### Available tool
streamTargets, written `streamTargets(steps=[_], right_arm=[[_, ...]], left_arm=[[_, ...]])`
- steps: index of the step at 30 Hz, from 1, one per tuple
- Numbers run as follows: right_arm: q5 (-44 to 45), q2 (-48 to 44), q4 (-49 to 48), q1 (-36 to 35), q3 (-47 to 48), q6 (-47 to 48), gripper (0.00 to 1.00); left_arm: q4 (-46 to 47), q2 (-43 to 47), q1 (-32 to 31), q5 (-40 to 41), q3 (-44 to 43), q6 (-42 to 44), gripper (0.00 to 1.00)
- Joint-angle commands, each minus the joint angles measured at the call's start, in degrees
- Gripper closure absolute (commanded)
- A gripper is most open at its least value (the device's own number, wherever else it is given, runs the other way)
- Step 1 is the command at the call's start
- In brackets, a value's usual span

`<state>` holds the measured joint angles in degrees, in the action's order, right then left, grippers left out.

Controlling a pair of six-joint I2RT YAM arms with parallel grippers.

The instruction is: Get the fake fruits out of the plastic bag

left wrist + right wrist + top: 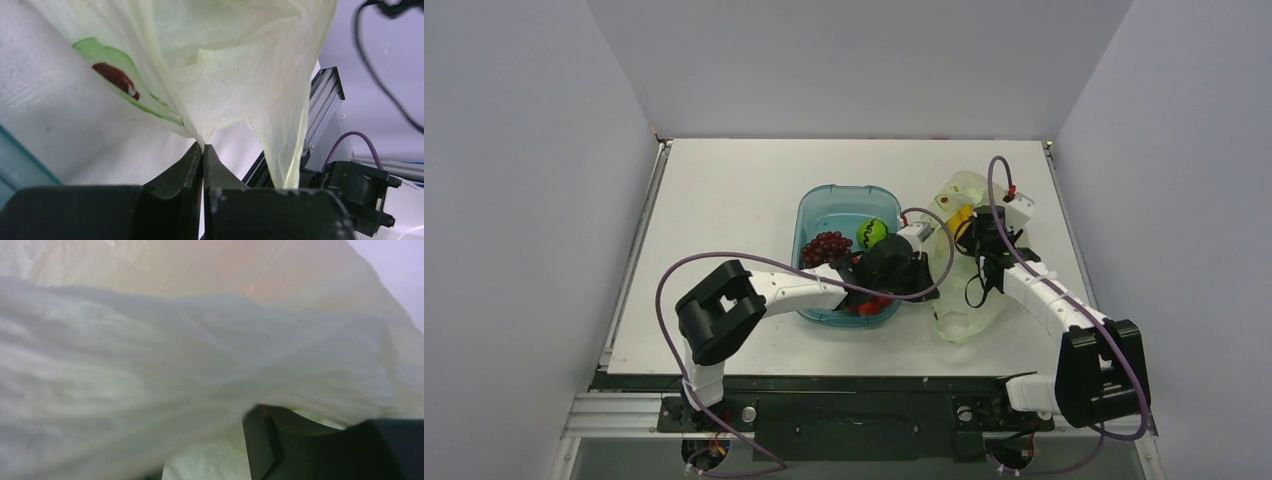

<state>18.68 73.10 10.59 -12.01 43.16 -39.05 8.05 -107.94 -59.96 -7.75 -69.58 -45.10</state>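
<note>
Left wrist view: left tool (203, 149) is pressed together, pinching a thin fold of the plastic bag (240, 65). The film rises from the pinch in a taut cone, with a green and brown printed mark (119, 77) on its left side and the white table (60, 120) behind. Top external view: the bag stands crumpled on the right half of the table, just right of the teal tray (849, 189), and the left arm reaches across the tray's near part to hold the bag's left edge. A yellow banana bunch (961, 217) shows at the bag's far opening, so it is not out yet. The right tool (977, 234) is down at that opening, close to the bananas. Right wrist view is almost all blurred bag film with one dark finger (262, 440) poking out below, so I cannot tell if the right tool is spread or gripping anything. A green fruit (872, 233) and a red cluster (870, 304) already lie in the tray beside a dark grape bunch (826, 246). Step in hand, as I judge it: the left side anchors and tensions the bag while the right goes in for the bananas. The next move calls for the right tool to get around the bunch without catching film, then lift it clear of the opening toward the tray while the left pinch holds firm.
</note>
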Motion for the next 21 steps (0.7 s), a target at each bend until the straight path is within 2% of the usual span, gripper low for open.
streamTargets(steps=[1, 12, 21], right_arm=[[-1.1, 3.5, -6.2, 1.2, 2.9, -2.0, 0.52], [-3.9, 15.0, -17.3, 4.8, 4.7, -5.0, 0.47], [-4.3, 21.2, -18.8, 7.4, 8.2, -5.7, 0.48]], left_arm=[[0.9, -1.6, -0.4, -1.0, -4.9, 0.9, 1.00], [-1.1, -1.2, -0.9, -0.8, -5.4, 1.6, 1.00], [-1.5, -0.9, -0.9, -0.5, -4.4, 2.2, 1.00]])
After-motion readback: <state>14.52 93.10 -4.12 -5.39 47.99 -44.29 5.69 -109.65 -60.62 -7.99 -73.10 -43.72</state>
